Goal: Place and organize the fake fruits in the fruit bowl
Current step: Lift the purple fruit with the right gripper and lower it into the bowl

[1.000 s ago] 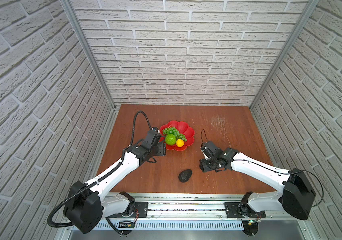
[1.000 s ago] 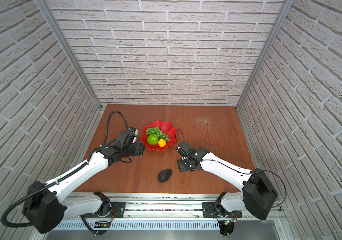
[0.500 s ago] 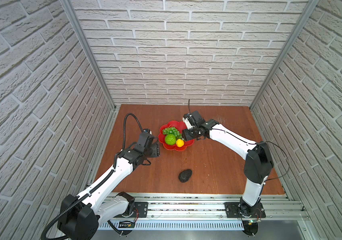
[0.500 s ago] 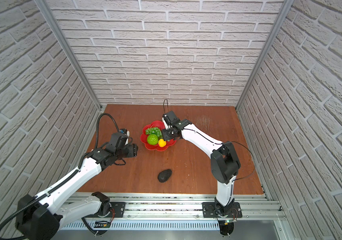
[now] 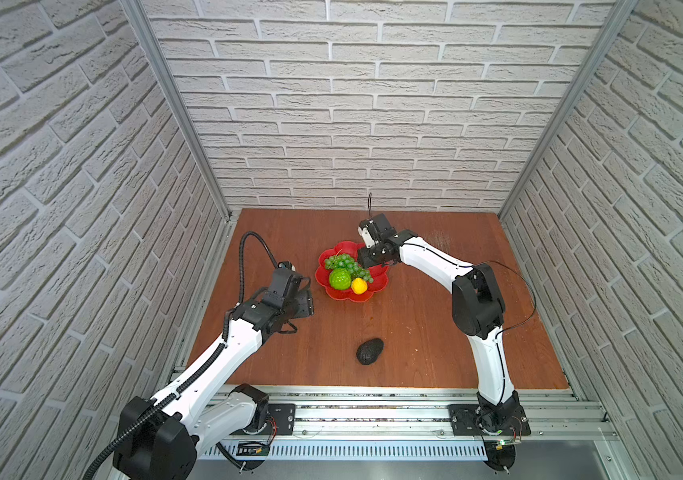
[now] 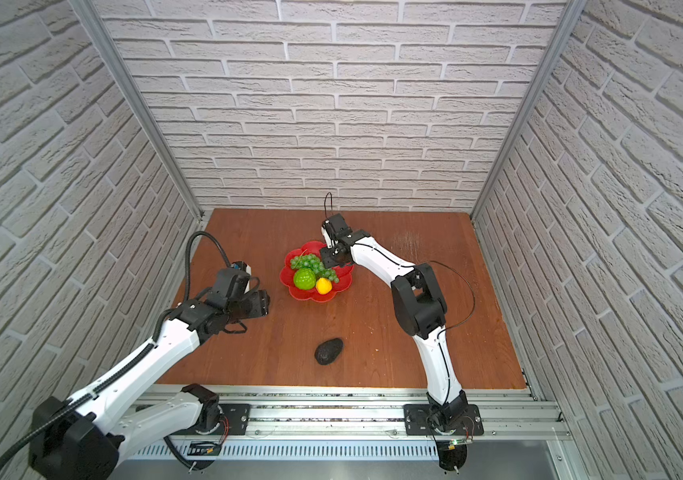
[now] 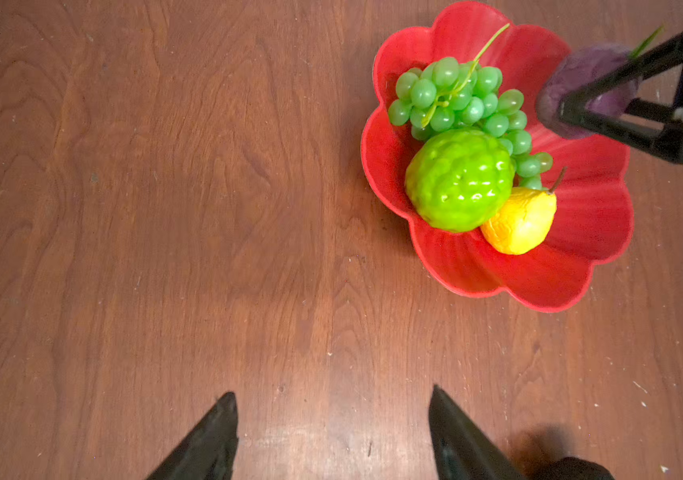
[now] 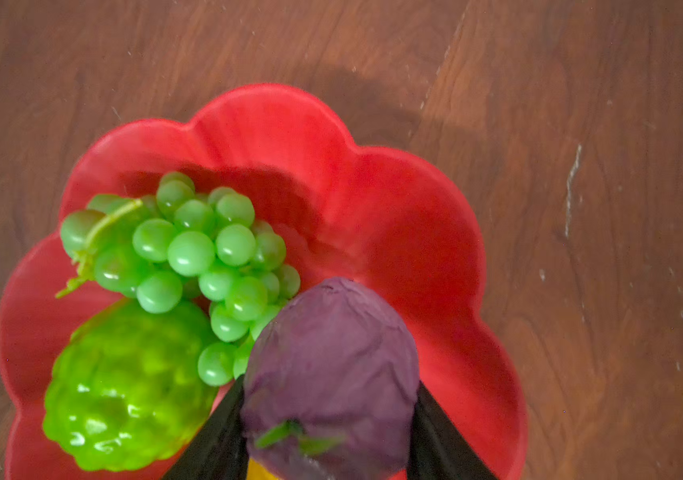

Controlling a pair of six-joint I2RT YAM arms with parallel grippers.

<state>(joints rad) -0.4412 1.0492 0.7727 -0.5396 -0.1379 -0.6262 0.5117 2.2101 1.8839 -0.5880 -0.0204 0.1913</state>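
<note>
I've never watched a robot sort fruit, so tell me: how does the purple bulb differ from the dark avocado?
The purple bulb is dull purple with a green sprig; the dark avocado is blackish. The bulb is held in the jaws of the right gripper over the red bowl; the avocado lies alone on the table, touched by nothing. Both are small, rounded and rough-skinned.

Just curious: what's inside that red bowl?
A grape bunch, bumpy green ball and yellow fruit. The bowl floor under them is hidden; a purple bulb is held above it.
</note>
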